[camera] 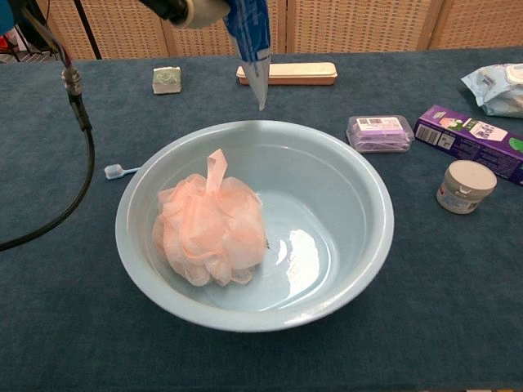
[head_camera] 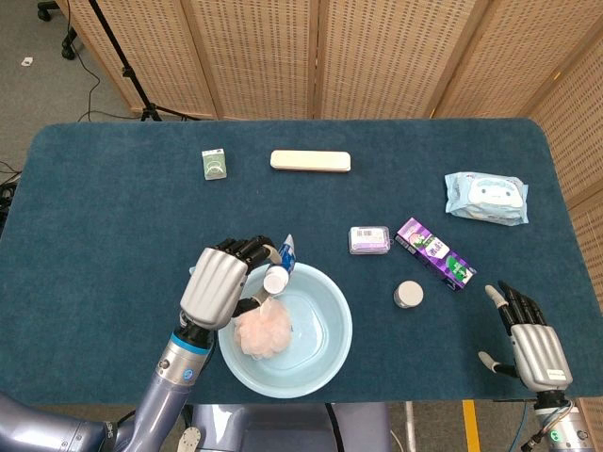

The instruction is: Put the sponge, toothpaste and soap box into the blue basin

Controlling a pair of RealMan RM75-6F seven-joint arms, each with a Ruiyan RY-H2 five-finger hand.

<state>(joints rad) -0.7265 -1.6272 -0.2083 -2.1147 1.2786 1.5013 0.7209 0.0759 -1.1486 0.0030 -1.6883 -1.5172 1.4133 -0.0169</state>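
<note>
Over the blue basin [head_camera: 325, 356] rim, our left hand [head_camera: 219, 287] pinches the toothpaste [head_camera: 283, 265]; right hand [head_camera: 532, 344] spread by the desk's [head_camera: 94, 226] near right corner.

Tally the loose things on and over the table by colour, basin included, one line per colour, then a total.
Blue: 4 (basin, toothpaste held by the left hand, toothbrush, wipes pack)
Pink: 1 (sponge)
Purple: 2 (soap box, carton)
Cream: 1 (long case)
White: 1 (small jar)
Green: 1 (small box)
Total: 10
</note>
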